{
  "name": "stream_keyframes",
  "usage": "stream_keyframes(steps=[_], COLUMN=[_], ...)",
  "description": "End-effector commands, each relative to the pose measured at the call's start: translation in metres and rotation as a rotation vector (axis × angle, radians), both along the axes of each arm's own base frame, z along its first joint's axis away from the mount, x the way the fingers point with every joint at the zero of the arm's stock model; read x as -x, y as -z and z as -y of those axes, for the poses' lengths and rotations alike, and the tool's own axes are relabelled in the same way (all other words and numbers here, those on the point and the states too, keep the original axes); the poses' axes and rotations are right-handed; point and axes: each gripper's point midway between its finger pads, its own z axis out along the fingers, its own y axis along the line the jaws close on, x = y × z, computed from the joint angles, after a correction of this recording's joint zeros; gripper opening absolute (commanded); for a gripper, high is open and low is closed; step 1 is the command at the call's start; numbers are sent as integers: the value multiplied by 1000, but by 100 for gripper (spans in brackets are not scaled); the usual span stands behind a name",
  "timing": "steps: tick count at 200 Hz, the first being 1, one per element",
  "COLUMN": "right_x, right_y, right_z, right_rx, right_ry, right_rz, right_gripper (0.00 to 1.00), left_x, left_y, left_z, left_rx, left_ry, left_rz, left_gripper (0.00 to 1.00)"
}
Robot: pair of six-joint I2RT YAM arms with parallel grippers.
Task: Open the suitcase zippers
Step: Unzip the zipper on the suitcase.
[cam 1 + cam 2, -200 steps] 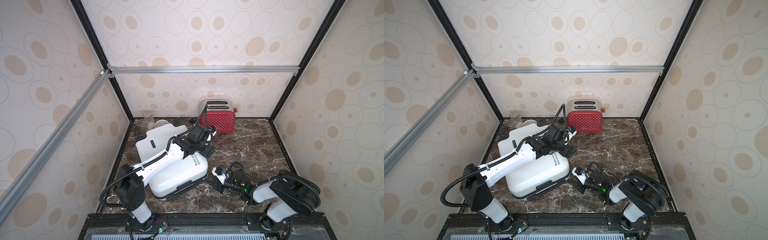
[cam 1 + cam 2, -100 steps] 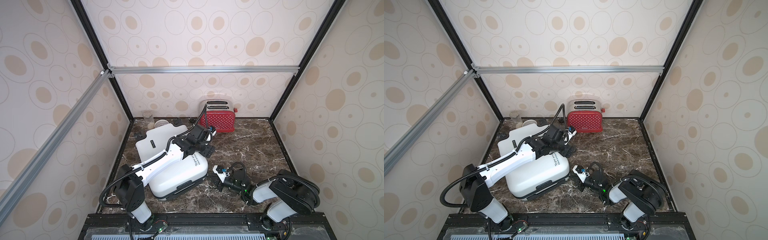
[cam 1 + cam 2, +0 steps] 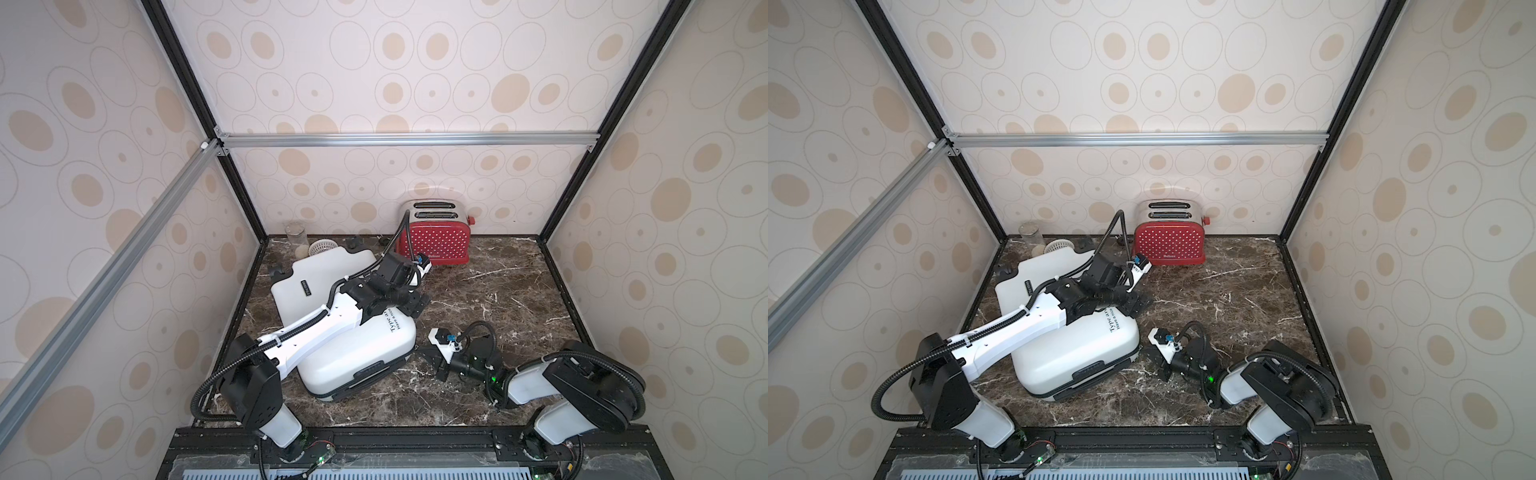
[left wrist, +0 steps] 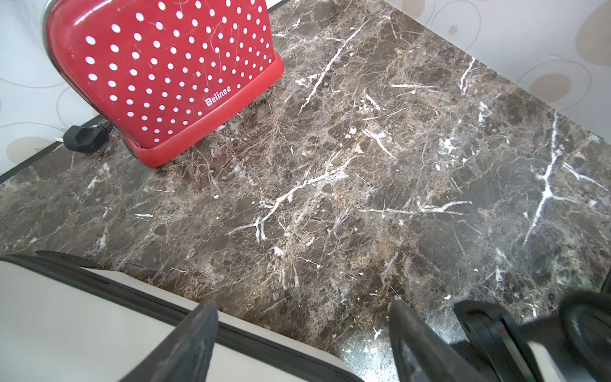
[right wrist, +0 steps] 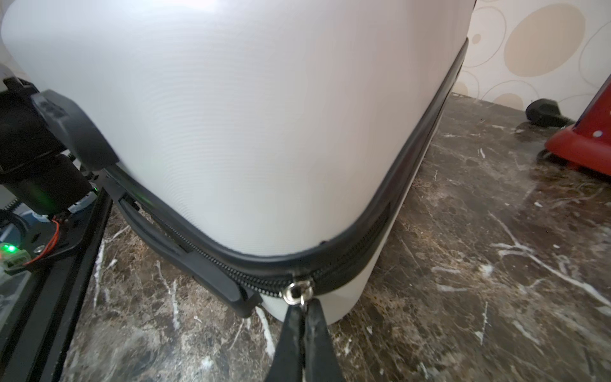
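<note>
**Desk:** Where does the case lie against the claws?

**Operator:** I see the suitcase lying on the left of the marble table. The right gripper is at its near corner, pinched tight on the zipper pull, where the zipper rounds the seam. The left gripper hangs wide and empty over the far edge, toward the toaster.

**Desk:** Anything obscured?

**Operator:** The pull's tab is hidden inside the pinch. I cannot tell whether the left gripper touches the case.

**Desk:** Changes from a second ago?

**Operator:** Suitcase and left gripper sit as before. The right gripper has shifted slightly.
</note>
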Motion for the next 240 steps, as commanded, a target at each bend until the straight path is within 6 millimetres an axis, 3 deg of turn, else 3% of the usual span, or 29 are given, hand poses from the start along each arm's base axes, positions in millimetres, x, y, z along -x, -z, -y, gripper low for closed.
stream_keyframes(steps=[1,67,107,140,191,213,240], right_x=[-31,-73,-69,-66,-63,-60,-54], right_y=[-27,-38,-39,-39,-41,-42,-40], right_z=[3,12,8,9,8,11,18], right_rx=[-121,-164,-155,-165,-164,-157,-131], right_ry=[78,214,174,173,155,162,170], right_rz=[22,43,39,33,34,41,46], right_gripper=[0,0,0,0,0,0,0], left_x=[39,42,37,59,93,93,91], left_y=[72,69,25,6,31,38,29], left_z=[-38,-39,-43,-51,-90,-108,-112], left_rx=[-181,-157,-86,-189,-511,-620,-610], left_ry=[-31,-32,-79,-26,5,-43,-68], left_rz=[-255,-244,-149,28,81,105,131], left_gripper=[82,82,83,85,89,89,88])
